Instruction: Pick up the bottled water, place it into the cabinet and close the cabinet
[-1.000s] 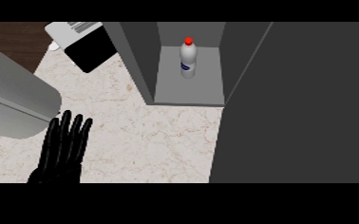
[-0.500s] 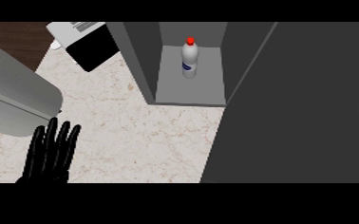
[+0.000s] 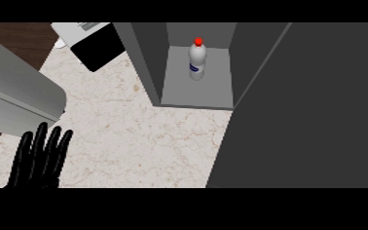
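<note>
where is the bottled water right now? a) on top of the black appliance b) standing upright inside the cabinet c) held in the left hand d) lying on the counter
b: the bottled water stands upright on the floor of the cabinet, red cap up, while the left hand is open and holds nothing.

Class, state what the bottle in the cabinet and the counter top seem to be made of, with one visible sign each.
Bottle: probably clear plastic, pale see-through body, red cap, dark label. Counter top: looks like polished stone, cream with faint brown veins.
</note>
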Available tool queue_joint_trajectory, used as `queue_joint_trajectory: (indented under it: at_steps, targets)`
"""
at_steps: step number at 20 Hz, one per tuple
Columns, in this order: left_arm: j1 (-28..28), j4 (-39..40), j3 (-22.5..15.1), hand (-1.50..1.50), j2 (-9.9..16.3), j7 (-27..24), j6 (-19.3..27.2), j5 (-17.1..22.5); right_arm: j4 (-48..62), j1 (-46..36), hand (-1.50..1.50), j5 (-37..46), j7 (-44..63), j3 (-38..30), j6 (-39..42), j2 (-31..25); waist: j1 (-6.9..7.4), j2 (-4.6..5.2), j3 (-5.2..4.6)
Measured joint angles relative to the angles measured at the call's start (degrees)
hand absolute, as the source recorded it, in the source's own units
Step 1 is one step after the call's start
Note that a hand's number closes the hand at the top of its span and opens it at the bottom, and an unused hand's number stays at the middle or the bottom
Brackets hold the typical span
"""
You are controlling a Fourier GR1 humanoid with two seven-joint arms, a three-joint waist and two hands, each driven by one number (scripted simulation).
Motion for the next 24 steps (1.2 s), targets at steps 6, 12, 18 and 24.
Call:
queue_joint_trajectory:
  at_steps: [6,12,18,24]
  targets:
    - [0.53,-0.42,1.29,-1.5,0.93,-0.21,-1.72,1.08,0.05,-2.11,1.5,-0.38,0.39,-0.1,0.42,-0.94,0.87,0.35,-0.07]
    - [1.31,-0.51,2.26,-1.5,1.65,-0.69,-3.18,1.74,0.23,-2.72,1.5,-1.51,0.62,-0.51,0.54,-1.01,2.0,0.83,-0.1]
    - [1.18,-0.88,2.77,-1.5,2.23,-0.65,-4.36,2.22,1.36,-2.6,1.5,-5.55,0.5,-0.96,0.5,-0.6,3.19,1.67,-0.05]
    - [0.81,-1.44,3.13,-1.5,3.24,-0.84,-6.54,2.5,4.69,-1.23,1.5,-17.44,2.94,-1.23,2.55,0.58,6.12,2.89,-0.13]
